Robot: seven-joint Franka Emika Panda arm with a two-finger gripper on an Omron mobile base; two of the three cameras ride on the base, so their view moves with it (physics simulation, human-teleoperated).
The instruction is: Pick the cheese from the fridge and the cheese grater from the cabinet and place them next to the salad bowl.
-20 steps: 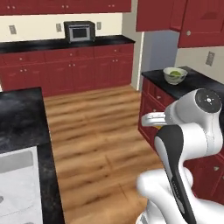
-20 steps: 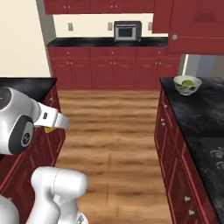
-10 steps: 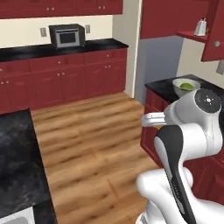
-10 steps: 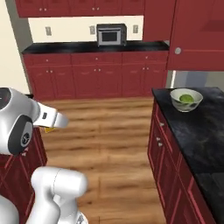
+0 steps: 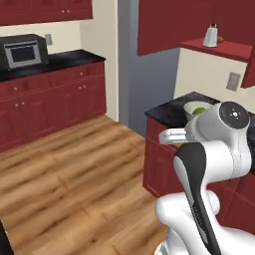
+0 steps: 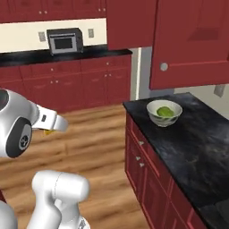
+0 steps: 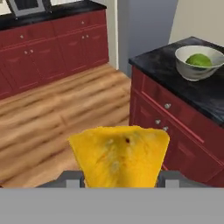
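- Yellow-orange cheese (image 7: pixel 119 155) clamped between the gripper (image 7: pixel 119 178) jaws, filling the lower middle of the hand view; a sliver of yellow also visible under the hand in the right base view (image 6: pixel 49 131).
- Held up in the air over the wood floor (image 5: pixel 74 169), short of the black counter (image 6: pixel 197 143); looks like the carry leg, cheese out of the fridge and bound for the bowl.
- Grip low on the wedge, leaving most of it proud of the fingertips; probably fine for setting it down without the fingers hitting the countertop first.
- Wedge orientation in the hand view: broad edge up, narrowing toward the jaws, flat face toward the camera. Long axis roughly along the gripper's reach, so pointing ahead toward the counter corner.
- Salad bowl (image 7: pixel 199 62) with its green lettuce ball sits on the counter near the end closest to the fridge gap, well apart from the cheese; bare counter beside it for the drop.
- Cheese grater (image 5: pixel 210 36) upright on the red shelf of the cabinet (image 5: pixel 224 48), handle on top, taper pointing up, door open; not yet fetched.
- Microwave (image 6: pixel 65 41) on the far counter, irrelevant.
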